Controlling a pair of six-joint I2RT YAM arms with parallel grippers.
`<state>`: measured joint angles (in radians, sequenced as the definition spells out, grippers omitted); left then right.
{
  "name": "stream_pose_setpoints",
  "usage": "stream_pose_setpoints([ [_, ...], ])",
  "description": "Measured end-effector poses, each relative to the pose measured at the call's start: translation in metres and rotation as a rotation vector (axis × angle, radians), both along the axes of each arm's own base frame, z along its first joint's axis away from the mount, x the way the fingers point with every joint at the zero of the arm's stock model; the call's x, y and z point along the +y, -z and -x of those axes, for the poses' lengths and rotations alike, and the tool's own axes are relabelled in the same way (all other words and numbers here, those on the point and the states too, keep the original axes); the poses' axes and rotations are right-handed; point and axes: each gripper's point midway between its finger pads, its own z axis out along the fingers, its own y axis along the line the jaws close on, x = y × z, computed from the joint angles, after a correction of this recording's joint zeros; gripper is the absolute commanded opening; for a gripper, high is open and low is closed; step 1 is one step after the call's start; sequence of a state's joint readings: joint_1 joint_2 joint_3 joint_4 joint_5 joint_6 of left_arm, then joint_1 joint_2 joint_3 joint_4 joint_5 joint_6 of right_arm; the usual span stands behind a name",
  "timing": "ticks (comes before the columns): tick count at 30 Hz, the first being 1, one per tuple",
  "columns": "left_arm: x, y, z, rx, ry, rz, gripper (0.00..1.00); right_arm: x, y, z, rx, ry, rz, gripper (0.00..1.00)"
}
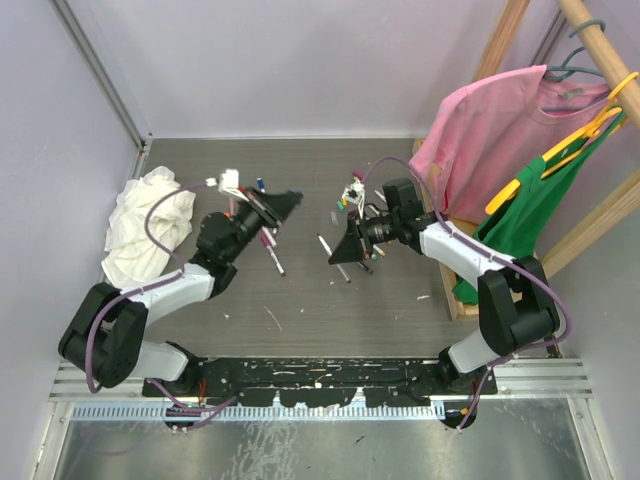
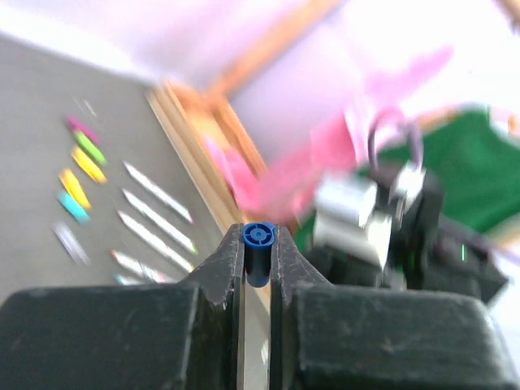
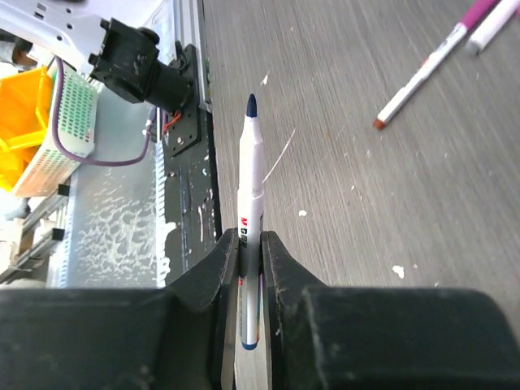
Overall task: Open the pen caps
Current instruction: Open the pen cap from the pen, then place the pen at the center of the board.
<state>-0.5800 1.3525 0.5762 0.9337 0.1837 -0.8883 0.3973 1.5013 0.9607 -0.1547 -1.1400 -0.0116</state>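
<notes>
A perforated metal rail (image 1: 320, 375) carries both arm bases at the near edge. Beyond it lies a dark grey, wood-grained worktop (image 1: 330, 300), flecked with white. The left hand (image 2: 258, 253) is clamped on one blue cap (image 2: 258, 237). The right hand (image 3: 250, 244) grips one uncapped blue-tipped pen (image 3: 253, 162), and two more pens (image 3: 422, 73) lie past it. Farther out are five loose caps (image 2: 81, 166), blurred: pink, green, two yellow, teal. One white cloth (image 1: 145, 235) sits far left. Two garments, pink (image 1: 490, 130) and green (image 1: 545, 195), hang from a wooden rack (image 1: 590, 45) on the right. Pale walls enclose it.
</notes>
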Motion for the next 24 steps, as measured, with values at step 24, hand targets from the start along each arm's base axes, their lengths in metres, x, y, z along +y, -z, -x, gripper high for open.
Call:
stream_pose_setpoints([
  [24, 0.128, 0.044, -0.005, 0.300, -0.452, -0.022, 0.00, -0.038, 0.095, -0.035, -0.112, 0.150, 0.541, 0.05],
])
